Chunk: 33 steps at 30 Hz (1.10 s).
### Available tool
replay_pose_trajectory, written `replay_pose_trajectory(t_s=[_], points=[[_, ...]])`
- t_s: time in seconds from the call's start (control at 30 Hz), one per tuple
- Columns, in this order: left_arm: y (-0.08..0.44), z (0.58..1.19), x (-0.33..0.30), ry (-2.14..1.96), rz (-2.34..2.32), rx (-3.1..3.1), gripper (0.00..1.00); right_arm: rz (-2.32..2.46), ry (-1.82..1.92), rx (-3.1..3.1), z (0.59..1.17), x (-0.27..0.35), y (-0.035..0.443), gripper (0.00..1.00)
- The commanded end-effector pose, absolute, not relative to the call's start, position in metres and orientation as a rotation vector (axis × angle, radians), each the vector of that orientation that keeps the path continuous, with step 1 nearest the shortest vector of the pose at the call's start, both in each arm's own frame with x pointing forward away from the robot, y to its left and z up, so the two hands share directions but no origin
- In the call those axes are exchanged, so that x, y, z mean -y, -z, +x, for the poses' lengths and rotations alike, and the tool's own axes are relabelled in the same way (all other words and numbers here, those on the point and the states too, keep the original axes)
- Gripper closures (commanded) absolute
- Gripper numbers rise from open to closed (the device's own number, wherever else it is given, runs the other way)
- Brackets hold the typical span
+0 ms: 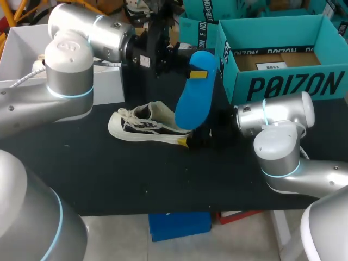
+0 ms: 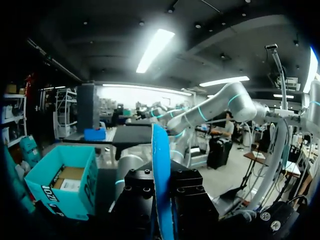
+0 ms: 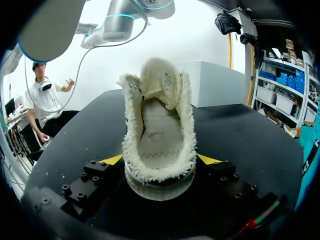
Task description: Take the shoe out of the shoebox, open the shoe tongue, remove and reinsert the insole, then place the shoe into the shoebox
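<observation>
A cream fringed shoe lies on the black table, toe to the left, its opening empty of an insole. My right gripper holds the heel, its yellow tips pressing both sides. The blue insole hangs nearly upright above the shoe's heel end. My left gripper is shut on its upper part; in the left wrist view the insole shows edge-on between the black fingers. The open teal shoebox stands at the back right.
A second teal box stands behind the insole. A white box sits at the back left, also seen beyond the shoe's toe. Bare black table lies in front of the shoe.
</observation>
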<state>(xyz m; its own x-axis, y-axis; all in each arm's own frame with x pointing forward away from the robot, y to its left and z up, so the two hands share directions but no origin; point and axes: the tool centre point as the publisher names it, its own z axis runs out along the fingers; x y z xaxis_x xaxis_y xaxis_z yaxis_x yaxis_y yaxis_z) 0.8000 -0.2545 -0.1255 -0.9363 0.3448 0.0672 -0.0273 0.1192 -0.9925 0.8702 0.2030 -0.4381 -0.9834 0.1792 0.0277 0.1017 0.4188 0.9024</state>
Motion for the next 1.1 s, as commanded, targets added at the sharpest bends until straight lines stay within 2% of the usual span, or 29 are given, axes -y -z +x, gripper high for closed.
replay_pose_trajectory(t_s=[0.03, 0.37, 1.1], points=[[0.128, 0.799, 0.241, -1.997, -0.144, 2.023, 1.00, 0.260, -1.633, -2.586, 0.871, -0.205, 0.439, 1.00], [0.103, 0.801, 0.216, -2.104, 0.255, 1.841, 1.00, 0.260, -1.633, -2.586, 0.871, -0.205, 0.439, 1.00], [0.065, 0.771, 0.210, -2.038, 0.502, 1.863, 1.00, 0.260, -1.633, -2.586, 0.871, -0.205, 0.439, 1.00]])
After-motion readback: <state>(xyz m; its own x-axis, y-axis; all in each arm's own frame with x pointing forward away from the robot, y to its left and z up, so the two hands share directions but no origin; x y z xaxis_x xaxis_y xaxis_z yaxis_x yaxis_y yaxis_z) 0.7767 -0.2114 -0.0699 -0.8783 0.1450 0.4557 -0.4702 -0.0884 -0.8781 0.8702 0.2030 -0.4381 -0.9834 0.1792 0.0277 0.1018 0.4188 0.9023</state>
